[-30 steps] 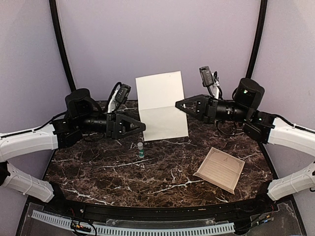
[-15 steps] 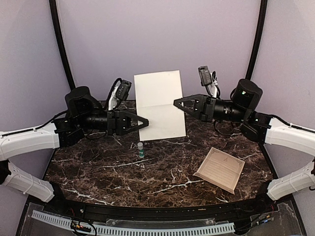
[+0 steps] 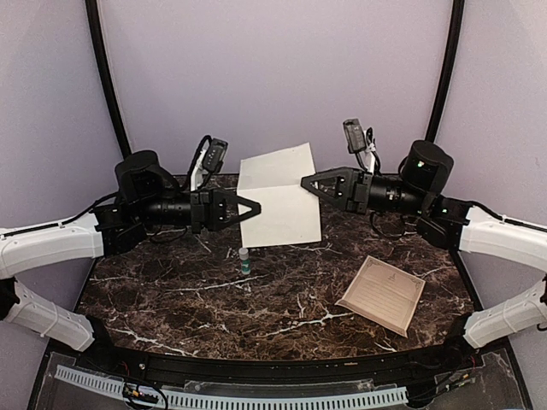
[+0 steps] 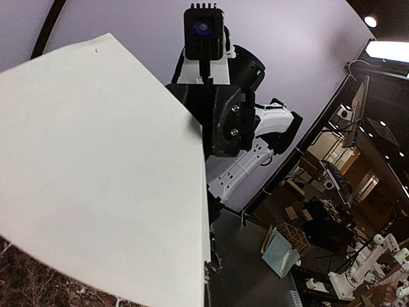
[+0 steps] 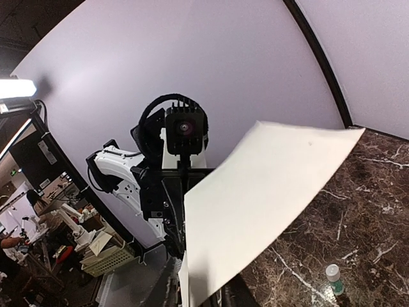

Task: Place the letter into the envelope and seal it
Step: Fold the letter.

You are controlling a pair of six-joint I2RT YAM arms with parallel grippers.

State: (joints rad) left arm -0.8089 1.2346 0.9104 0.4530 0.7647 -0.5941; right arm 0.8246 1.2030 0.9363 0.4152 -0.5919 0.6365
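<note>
Presently, in the top view, the left gripper (image 3: 255, 206) sits left of centre, reaching rightward, with its jaws clenched on the left edge of the envelope (image 3: 282, 213). The envelope stands upright in the upper middle of the frame, between the two grippers. Its upper panel is bent along a horizontal crease and tilts away from the lower panel. Its bottom edge is clear of the dark marble surface (image 3: 171, 290). Just below the envelope's lower left corner, a small bottle (image 3: 245, 260) with a white cap stands upright on the surface, apart from both grippers. Right of centre, the right gripper (image 3: 305, 181) reaches leftward, its jaws slightly open at the right edge of the envelope at the level of the crease. In the lower right of the frame, the letter (image 3: 382, 295) lies flat on the surface, well apart from the envelope and from both grippers. In the left wrist view the envelope (image 4: 96, 173) fills the left half of the frame. In the right wrist view the envelope (image 5: 268, 185) rises from the bottom centre toward the upper right, with the bottle (image 5: 332, 279) at the lower right.
</note>
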